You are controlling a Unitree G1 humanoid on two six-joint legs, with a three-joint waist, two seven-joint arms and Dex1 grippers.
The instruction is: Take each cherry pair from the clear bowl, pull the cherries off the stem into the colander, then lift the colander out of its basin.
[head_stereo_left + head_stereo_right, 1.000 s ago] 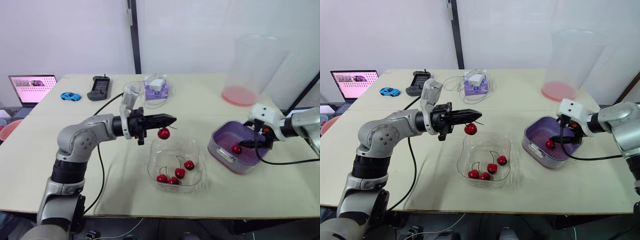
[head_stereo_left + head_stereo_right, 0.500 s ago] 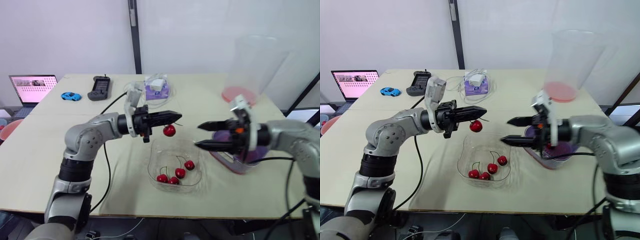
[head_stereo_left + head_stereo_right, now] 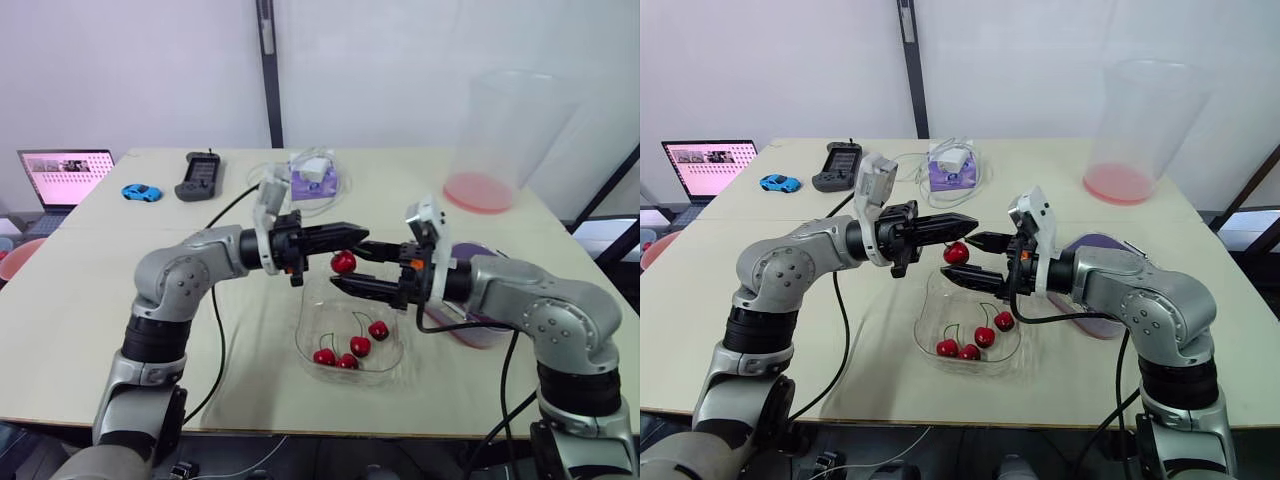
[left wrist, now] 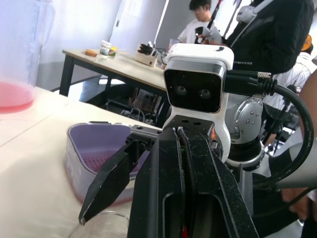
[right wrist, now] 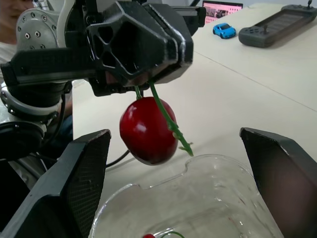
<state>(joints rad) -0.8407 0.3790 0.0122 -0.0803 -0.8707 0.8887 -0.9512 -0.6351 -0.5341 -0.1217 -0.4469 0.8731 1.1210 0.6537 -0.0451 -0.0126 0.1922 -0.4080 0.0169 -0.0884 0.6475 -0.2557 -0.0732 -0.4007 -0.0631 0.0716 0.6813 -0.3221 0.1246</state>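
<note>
Left gripper point(image 3: 348, 230) clamps the green stem point(image 5: 163, 111), presenting its round red cherry point(image 5: 147, 131); right gripper point(image 3: 345, 265) gapes empty, seemingly straddling it.

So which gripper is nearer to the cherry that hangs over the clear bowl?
Left. The left gripper pinches the stem, so the cherry hangs just under its tips. The right gripper is open, its fingers flanking the cherry without touching.

Red cherry point(image 3: 343, 262) dangling on green stem point(image 5: 163, 109) over clear bowl point(image 3: 312, 305), four cherries point(image 3: 360, 346) inside
</note>
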